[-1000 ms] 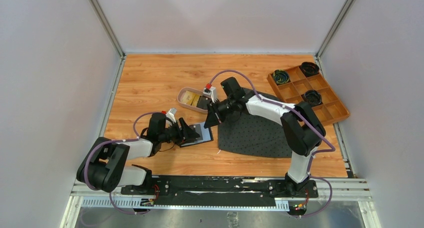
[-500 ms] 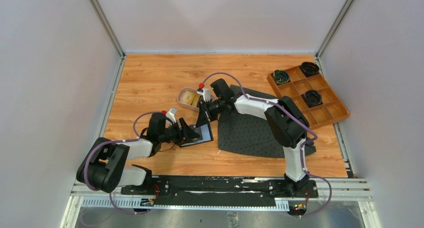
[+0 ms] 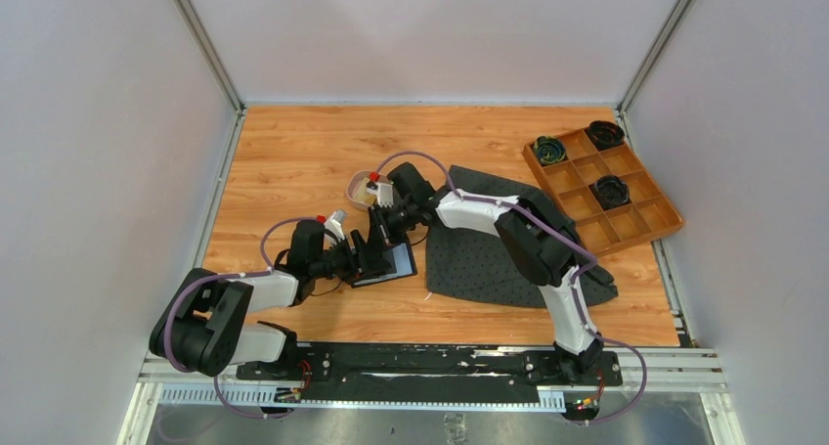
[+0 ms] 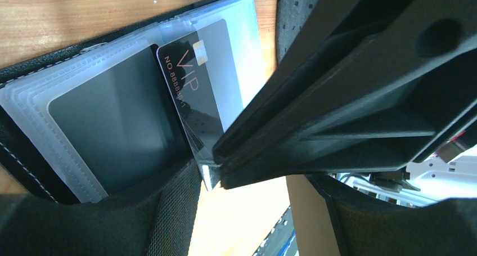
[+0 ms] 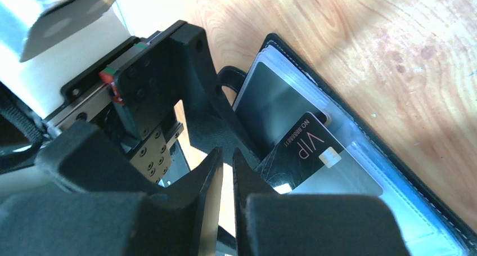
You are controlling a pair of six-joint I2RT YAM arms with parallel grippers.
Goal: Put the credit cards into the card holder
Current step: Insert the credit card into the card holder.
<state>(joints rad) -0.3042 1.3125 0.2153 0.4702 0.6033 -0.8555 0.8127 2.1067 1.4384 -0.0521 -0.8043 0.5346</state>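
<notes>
The card holder (image 3: 391,262) was laid open on the table (image 3: 293,161), seemingly steadied by the left gripper (image 3: 364,252), whose jaws were spread wide. The black card (image 5: 320,155) was pinched by one corner in the right gripper (image 5: 226,155) and slanted over the clear sleeves (image 4: 236,36), its edge not yet squared to a pocket. Little room was left between the two grippers.
</notes>
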